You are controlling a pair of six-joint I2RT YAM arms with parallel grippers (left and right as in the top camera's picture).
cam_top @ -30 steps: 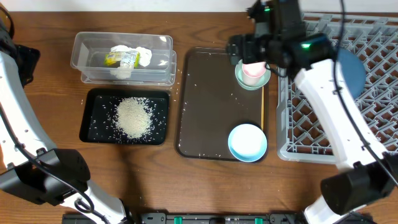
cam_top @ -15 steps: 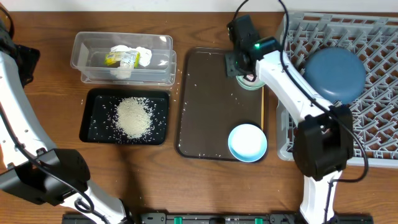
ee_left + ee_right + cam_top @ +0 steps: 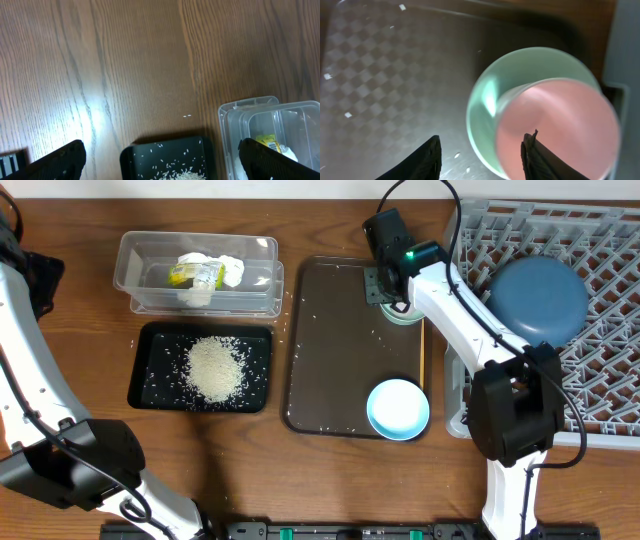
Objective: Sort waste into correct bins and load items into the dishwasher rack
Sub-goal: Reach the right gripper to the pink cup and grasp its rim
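The pink cup (image 3: 407,304) stands inside the mint-green bowl (image 3: 392,313) at the back right of the brown tray. My right gripper (image 3: 384,280) is open just above them. In the right wrist view its fingers (image 3: 482,150) straddle the bowl's rim (image 3: 520,65) and the cup's near side (image 3: 560,130). The dark blue plate (image 3: 540,298) sits in the grey rack (image 3: 600,380). The light blue bowl (image 3: 398,408) is on the tray's front right. Rice (image 3: 213,367) lies in the black tray (image 3: 150,385). Tissue (image 3: 228,268) and wrapper (image 3: 192,274) lie in the clear tub (image 3: 135,280). My left gripper (image 3: 160,155) is open and empty above the black tray's end.
The brown serving tray (image 3: 340,350) lies between the bins and the rack, with a few stray rice grains on it. The rack's near wall stands right beside the mint bowl. In the left wrist view bare wood table (image 3: 125,60) fills the upper part.
My right arm has dropped from high over the rack's edge down to the cup and mint bowl, uncovering the blue plate. In the last half second it hardly moved. The left arm is still.
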